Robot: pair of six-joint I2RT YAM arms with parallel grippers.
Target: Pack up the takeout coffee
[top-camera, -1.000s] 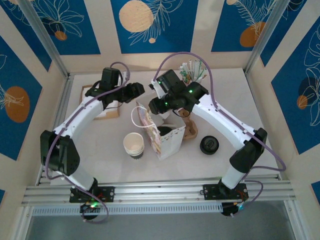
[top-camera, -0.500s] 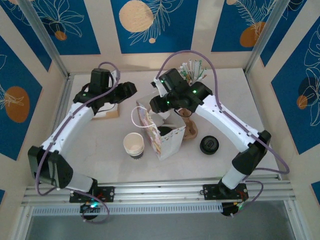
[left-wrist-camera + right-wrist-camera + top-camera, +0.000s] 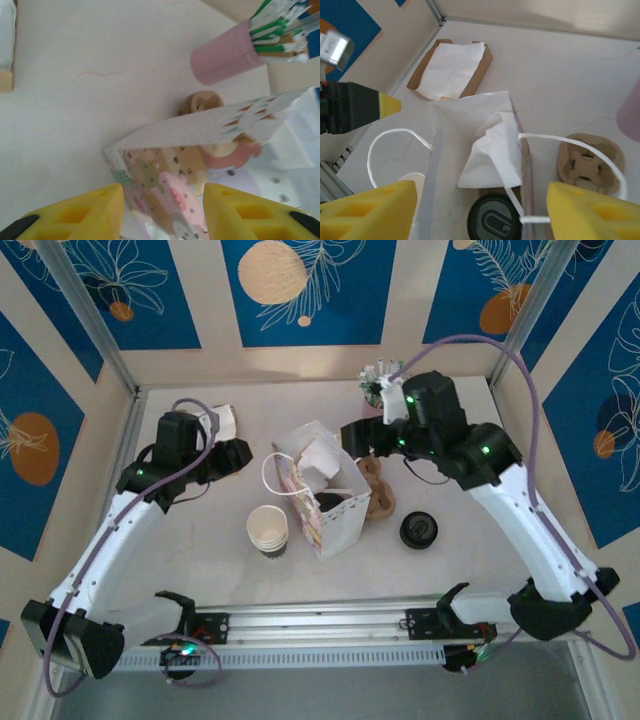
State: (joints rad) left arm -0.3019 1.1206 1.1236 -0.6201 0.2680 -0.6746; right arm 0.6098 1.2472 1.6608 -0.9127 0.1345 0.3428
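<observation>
- The right gripper (image 3: 481,205) hangs above the open paper bag (image 3: 445,150). Its two yellow fingers (image 3: 370,212) stand wide apart with nothing between them.
- The takeout coffee (image 3: 494,221) stands inside the bag, directly below this gripper. Its round black sip lid faces up, and the cup body is hidden by the bag walls.
- A crumpled white napkin (image 3: 492,152) lies in the bag just beyond the coffee. A white loop handle (image 3: 570,145) arches out from the bag's right wall toward the gripper's right finger.
- Outside the bag, under the right finger, lies a brown pulp cup carrier (image 3: 587,162). Farther ahead and to the left sits a cardboard tray of napkins (image 3: 451,70).
- From above, a stack of lidless cups (image 3: 267,530) and a loose black lid (image 3: 418,530) flank the bag on the near side of the right gripper (image 3: 352,435).
- The left gripper (image 3: 162,200) is level with the bag's patterned side (image 3: 165,187) and short of touching it. Its fingers are parted and it holds nothing.
- Ahead of the left gripper (image 3: 238,455), past the bag, is a pink holder of straws (image 3: 225,57).
</observation>
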